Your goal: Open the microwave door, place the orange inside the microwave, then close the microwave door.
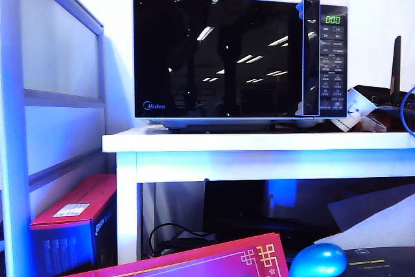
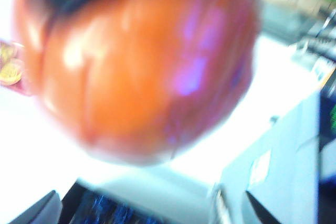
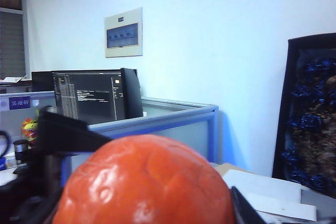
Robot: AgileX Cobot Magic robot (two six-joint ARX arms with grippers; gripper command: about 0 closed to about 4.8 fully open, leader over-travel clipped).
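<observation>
The microwave stands on a white table, its glossy black door shut. Neither arm nor the orange shows in the exterior view. In the right wrist view the orange fills the space between the dark fingers of my right gripper, which is shut on it. The left wrist view shows the same orange very close and blurred, with a dark finger across part of it. My left gripper is open, its fingertips spread wide with nothing between them.
A shiny blue egg-shaped object and a pink-red box lie in the foreground. A red box sits left of the table beside a white partition frame. Cables and clutter lie right of the microwave.
</observation>
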